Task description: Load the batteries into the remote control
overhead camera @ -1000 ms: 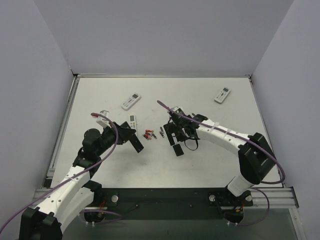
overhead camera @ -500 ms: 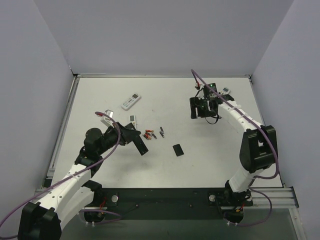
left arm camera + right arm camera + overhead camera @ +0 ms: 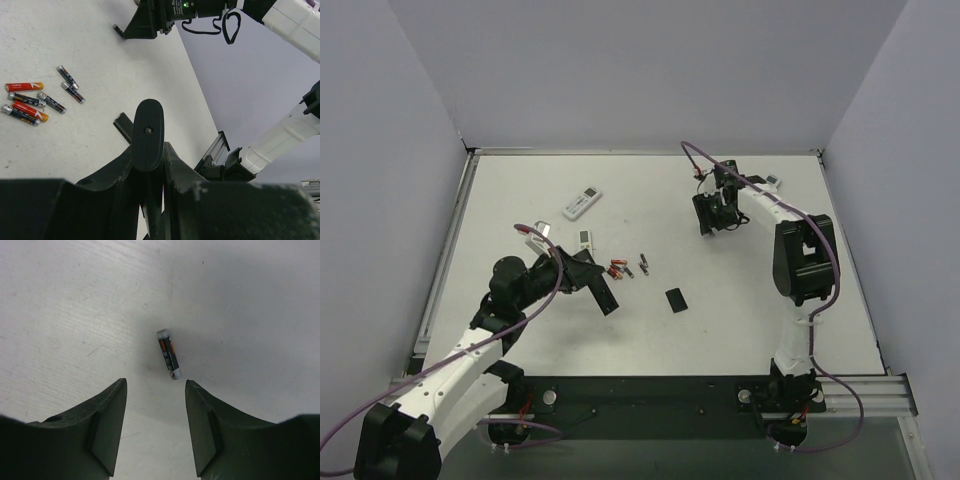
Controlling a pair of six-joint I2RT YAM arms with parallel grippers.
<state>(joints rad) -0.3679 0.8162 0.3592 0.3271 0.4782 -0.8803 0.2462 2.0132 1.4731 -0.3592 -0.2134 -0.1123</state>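
White table [image 3: 60, 300], bare grey walls round it.

Right fingers [image 3: 107, 425] stand apart with nothing between them. In the wrist view one battery [image 3: 168, 354] lies on the table in the gap, a little above the tips in the frame, touching neither. Its length runs nearly up-down in the picture, top leaning slightly left, so the jaws would close across its width. Good line. Right gripper [image 3: 713, 213] sits upper right of centre in the top view, well apart from the other cells.

Left gripper [image 3: 148, 130]: fingers closed on something dark, most likely held. It hovers left of centre, just beside a small remote [image 3: 584, 240]. Batteries [image 3: 617, 268] lie in a loose cluster to its right, with a pair [image 3: 642, 265] near them. A black cover [image 3: 675, 300] lies lower in the frame. Two more remotes: one upper left [image 3: 582, 202], one upper right [image 3: 767, 184] half hidden by the right arm.

My read: the step in hand is picking the stray battery.
- Come straight down with the cell centred between the pads.
- Twist a touch to square with its lean.
- Get the tips almost on the table before closing.
- A round cell will likely roll if one pad arrives first, so close slowly.
- Grip mid-length so an end is left free for seating.
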